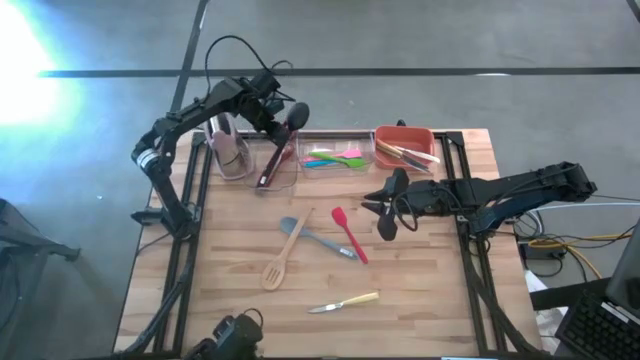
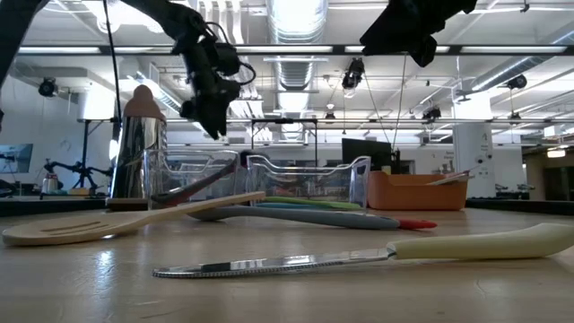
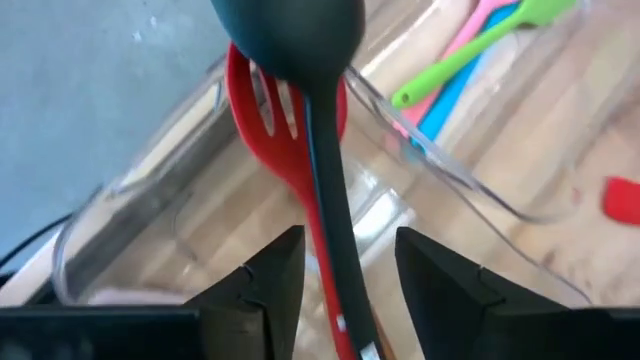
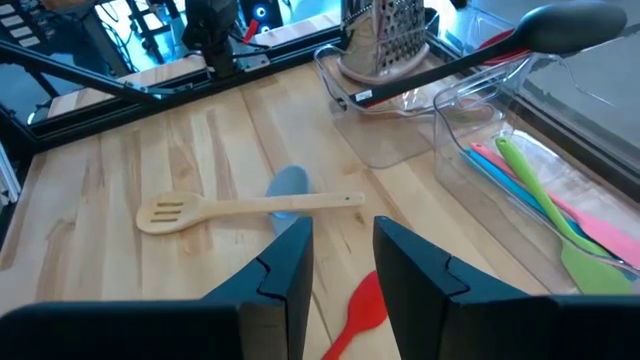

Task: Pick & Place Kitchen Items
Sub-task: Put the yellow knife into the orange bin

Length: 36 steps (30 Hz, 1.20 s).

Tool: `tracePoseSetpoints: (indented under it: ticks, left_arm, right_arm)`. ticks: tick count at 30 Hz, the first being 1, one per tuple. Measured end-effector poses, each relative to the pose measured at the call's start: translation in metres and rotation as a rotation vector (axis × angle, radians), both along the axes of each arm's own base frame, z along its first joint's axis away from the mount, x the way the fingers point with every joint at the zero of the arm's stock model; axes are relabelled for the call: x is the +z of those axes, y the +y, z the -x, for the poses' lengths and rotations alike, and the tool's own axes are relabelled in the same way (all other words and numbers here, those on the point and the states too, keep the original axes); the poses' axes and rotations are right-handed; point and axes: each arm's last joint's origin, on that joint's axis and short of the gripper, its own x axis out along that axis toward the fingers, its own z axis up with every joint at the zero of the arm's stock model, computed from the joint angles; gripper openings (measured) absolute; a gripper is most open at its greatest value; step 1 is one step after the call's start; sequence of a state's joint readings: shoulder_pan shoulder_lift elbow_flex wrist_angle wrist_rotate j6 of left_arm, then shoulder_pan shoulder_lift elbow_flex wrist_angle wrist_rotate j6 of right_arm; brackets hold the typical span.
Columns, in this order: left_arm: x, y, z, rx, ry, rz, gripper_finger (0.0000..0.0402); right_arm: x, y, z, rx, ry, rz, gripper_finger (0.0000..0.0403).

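A black ladle point(image 3: 335, 200) lies slanted in the left clear bin point(image 1: 283, 172), on top of a red slotted spatula point(image 3: 262, 110). Its bowl point(image 1: 297, 115) sticks out past the bin's far rim. My left gripper point(image 3: 350, 270) hovers open above the bin, one finger on each side of the ladle's handle, apart from it. My right gripper point(image 4: 343, 265) hangs open over the table's right middle point(image 1: 380, 205), holding nothing. A wooden slotted spatula point(image 1: 285, 250), a blue-grey spatula point(image 1: 318, 239), a red spatula point(image 1: 348, 232) and a pale-handled knife point(image 1: 345, 301) lie flat on the table.
A pink-topped grater point(image 1: 230, 150) stands left of the ladle's bin. The middle clear bin point(image 1: 365, 142) holds pink, blue and green utensils. A red-orange bin point(image 1: 405, 133) with pale-handled utensils stands at the far right. The table's near half is mostly bare wood.
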State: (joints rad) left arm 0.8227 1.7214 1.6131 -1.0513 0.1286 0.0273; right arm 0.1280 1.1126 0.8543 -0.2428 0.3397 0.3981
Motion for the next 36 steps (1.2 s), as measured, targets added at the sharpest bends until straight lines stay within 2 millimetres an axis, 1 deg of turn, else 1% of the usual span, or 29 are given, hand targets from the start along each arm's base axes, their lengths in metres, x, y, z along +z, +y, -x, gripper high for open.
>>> tracePoseSetpoints:
  ticks: [6,11,19,24,27,30,32,36]
  left_arm:
    - [0.025,-0.019,0.011,-0.013,0.004,0.013,0.0149]
    - [0.051,-0.045,0.016,-0.043,-0.059,-0.041,0.0131]
    - [0.088,-0.1,0.021,-0.162,-0.174,-0.118,0.0107]
    - [0.106,-0.138,0.023,-0.238,-0.242,-0.173,0.01]
    - [0.112,-0.16,0.025,-0.272,-0.275,-0.233,0.0099]
    - [0.111,-0.18,0.025,-0.3,-0.298,-0.288,0.0099]
    - [0.106,-0.194,0.024,-0.317,-0.322,-0.325,0.0098]
    - [0.087,-0.217,0.022,-0.366,-0.377,-0.374,0.0099]
  right_arm:
    - [-0.002,0.0,0.001,-0.001,0.022,0.0,0.0102]
    - [-0.002,0.0,0.001,0.0,0.022,-0.001,0.0098]
    - [-0.002,0.0,0.001,0.0,0.021,-0.001,0.0085]
    - [-0.001,0.0,0.001,0.001,0.014,-0.002,0.0079]
    - [0.0,0.0,0.0,0.005,0.001,0.003,0.0076]
    - [0.002,0.0,-0.001,0.005,-0.02,0.0,0.0073]
    - [0.004,0.0,-0.002,0.005,-0.045,-0.001,0.0072]
    - [0.008,0.001,-0.004,0.007,-0.091,-0.005,0.0076]
